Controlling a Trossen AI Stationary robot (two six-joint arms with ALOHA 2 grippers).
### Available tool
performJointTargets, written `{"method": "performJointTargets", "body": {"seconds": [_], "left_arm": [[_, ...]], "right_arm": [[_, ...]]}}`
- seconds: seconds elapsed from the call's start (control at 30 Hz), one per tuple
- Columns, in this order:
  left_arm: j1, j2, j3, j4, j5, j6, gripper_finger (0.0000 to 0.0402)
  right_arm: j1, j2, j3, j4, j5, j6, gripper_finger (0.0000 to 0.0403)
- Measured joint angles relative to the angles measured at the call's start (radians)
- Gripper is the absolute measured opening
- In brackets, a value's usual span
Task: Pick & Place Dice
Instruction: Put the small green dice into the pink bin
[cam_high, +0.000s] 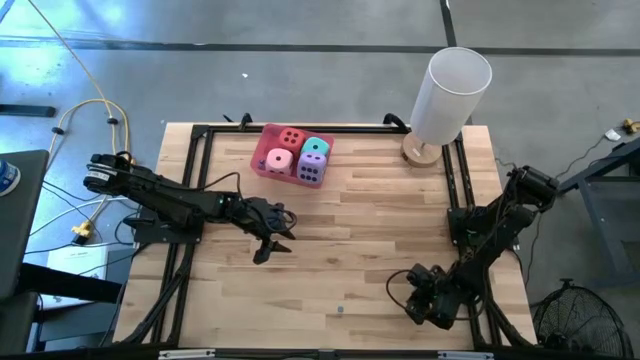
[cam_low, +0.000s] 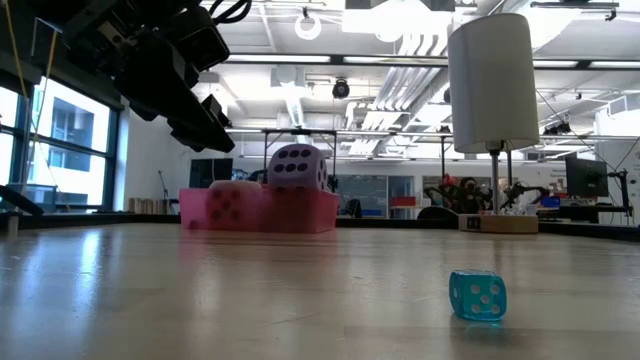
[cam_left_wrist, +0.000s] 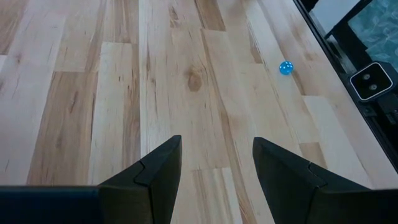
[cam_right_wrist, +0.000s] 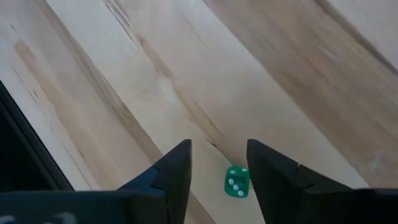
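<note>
Dice lay in three places. Four big soft ones, red (cam_high: 292, 138), pink (cam_high: 279, 160), teal (cam_high: 316, 148) and purple (cam_high: 311, 170), sat packed in the pink tray (cam_high: 258, 163) at the far middle of the table (cam_high: 380, 230). A tiny blue die (cam_low: 477, 296) rested alone on the bare boards near the front edge. A tiny green die (cam_right_wrist: 236, 182) lay on the wood between the tips of the right gripper (cam_right_wrist: 217, 163), whose jaws stood partly open on either side of it and gripped nothing. That gripper was low at the near right corner. The left gripper (cam_high: 272, 243) hovered left of centre, jaws apart and empty. A white cylinder (cam_high: 450, 95) on a wooden base stood at the far right.
</note>
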Motion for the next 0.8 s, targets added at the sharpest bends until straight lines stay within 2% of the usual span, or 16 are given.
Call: {"method": "performJointTargets", "body": {"seconds": [0.3,0.8], "left_arm": [[0.0,0.0,0.0,0.0,0.0,0.0,0.0191],[0.0,0.0,0.0,-0.006,0.0,0.001,0.0191]], "right_arm": [[0.003,0.0,0.0,-0.001,-0.051,0.02,0.0133],[0.003,0.0,0.0,-0.016,-0.052,0.019,0.0132]]}}
